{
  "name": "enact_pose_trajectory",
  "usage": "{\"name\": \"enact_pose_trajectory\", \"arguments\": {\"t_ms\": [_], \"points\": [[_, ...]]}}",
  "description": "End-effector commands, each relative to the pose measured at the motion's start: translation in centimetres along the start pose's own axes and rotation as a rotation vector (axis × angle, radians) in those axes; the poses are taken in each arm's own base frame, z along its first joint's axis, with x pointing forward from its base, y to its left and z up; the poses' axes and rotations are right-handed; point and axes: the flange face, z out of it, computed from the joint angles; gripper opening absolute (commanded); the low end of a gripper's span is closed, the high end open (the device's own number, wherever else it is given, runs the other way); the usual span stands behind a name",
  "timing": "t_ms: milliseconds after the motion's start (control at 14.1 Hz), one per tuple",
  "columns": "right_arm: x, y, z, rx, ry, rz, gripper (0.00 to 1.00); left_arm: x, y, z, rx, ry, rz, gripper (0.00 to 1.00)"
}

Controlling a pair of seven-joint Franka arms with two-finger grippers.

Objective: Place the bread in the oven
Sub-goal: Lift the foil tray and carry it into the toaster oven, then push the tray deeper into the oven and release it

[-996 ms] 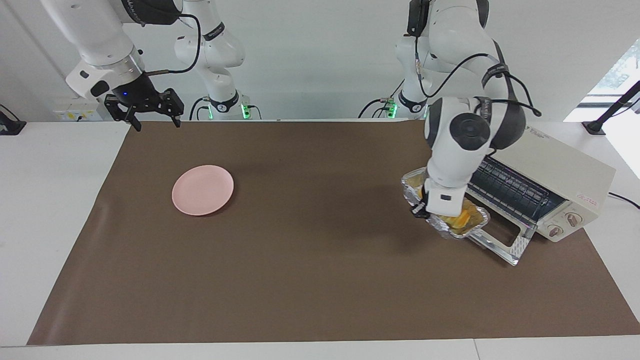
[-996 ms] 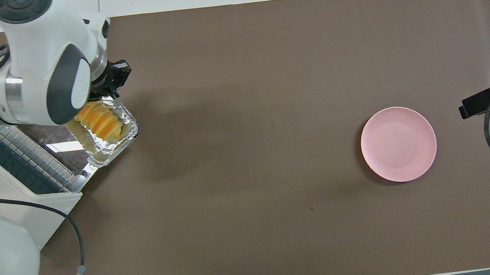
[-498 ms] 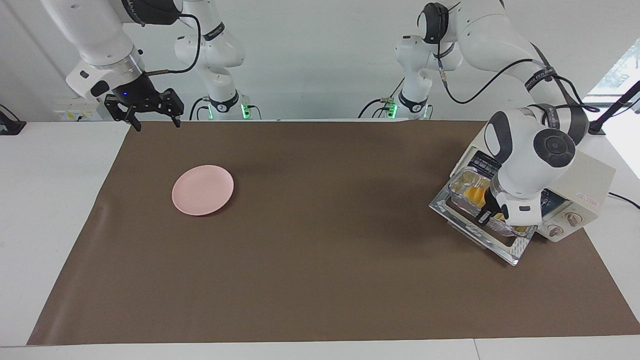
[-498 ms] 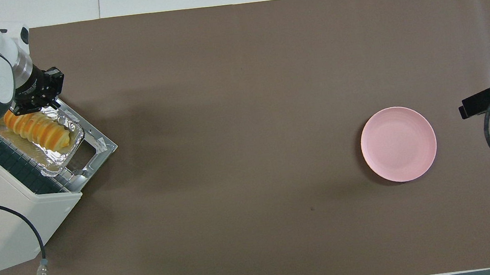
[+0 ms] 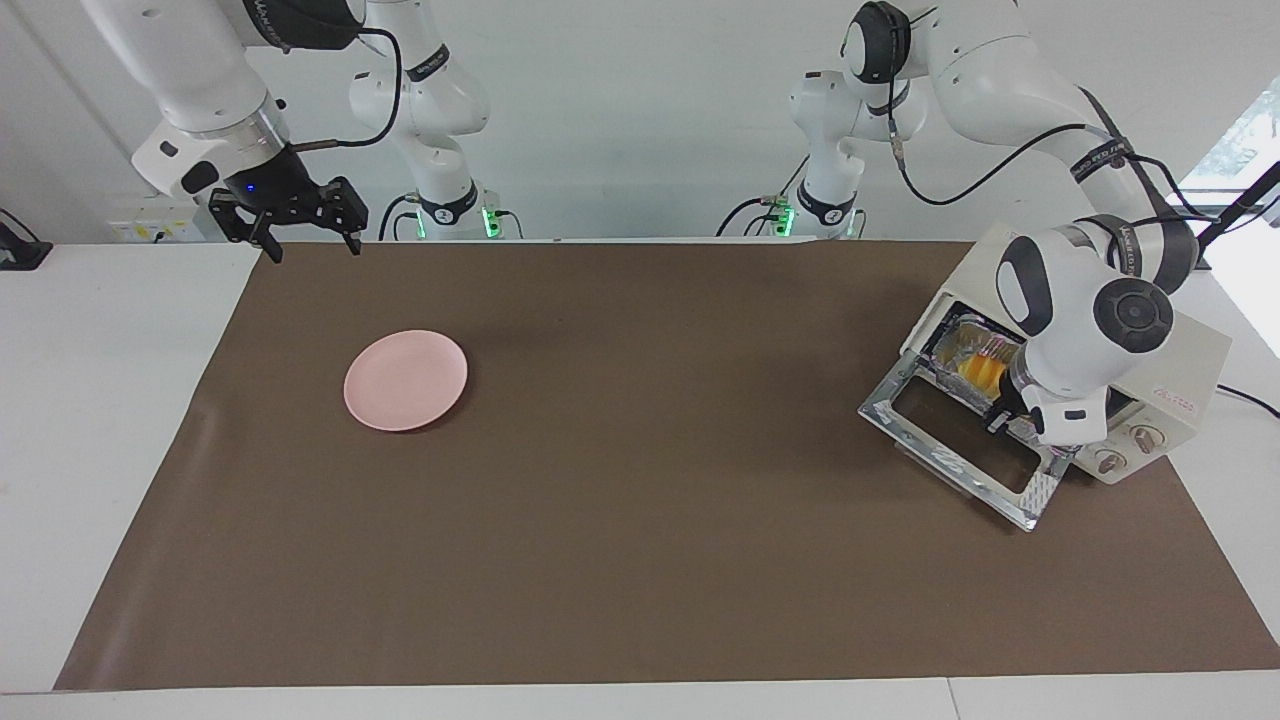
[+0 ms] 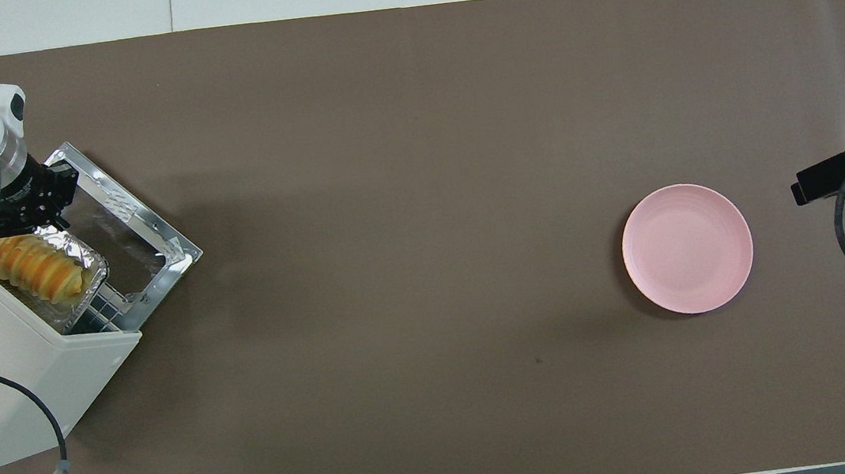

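Now slid off the lowered door onto the rack inside the oven [image 5: 1150, 345] at frame right: foil tray [image 6: 79, 256] with bread [image 6: 28, 266], left tool [image 6: 30, 214] clenched on its rim, release pending; right tool [image 5: 290, 222] released, idle upper left.

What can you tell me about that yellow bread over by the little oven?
The bread is a small long yellow-orange loaf, ridged like slices. It lies flat in a crinkled silver foil tray, which sits in the mouth of the cream-white oven above its dropped glass door. The left pincer is shut on the tray's end, not the loaf.
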Motion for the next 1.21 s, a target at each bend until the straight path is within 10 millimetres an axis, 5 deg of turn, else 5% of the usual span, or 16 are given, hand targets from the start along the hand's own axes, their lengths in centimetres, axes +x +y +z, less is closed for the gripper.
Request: {"name": "enact_pose_trajectory", "arguments": {"t_ms": [0,569,712,783,854,1139], "points": [[-0.5,0.1,0.0,0.01,-0.002,-0.01,1.0,-1.0,-2.1,0.7,0.011,-0.012,0.02,0.0],[-0.5,0.1,0.0,0.01,-0.002,-0.01,1.0,-1.0,-3.2,2.1,0.005,-0.014,0.012,0.0],[-0.6,0.0,0.0,0.01,-0.001,-0.01,1.0,-0.8,-3.2,2.0,0.0,-0.008,0.012,0.43],[-0.5,0.1,0.0,0.01,-0.002,-0.01,1.0,-0.8,-3.1,1.8,-0.001,-0.003,0.014,0.91],[-0.6,0.0,0.0,0.01,-0.001,-0.01,1.0,-0.8,-3.0,1.8,0.0,0.001,0.016,1.0],[-0.6,0.0,0.0,0.01,-0.001,-0.01,1.0,-0.4,-2.1,-2.0,0.014,0.107,0.062,1.0]]}}
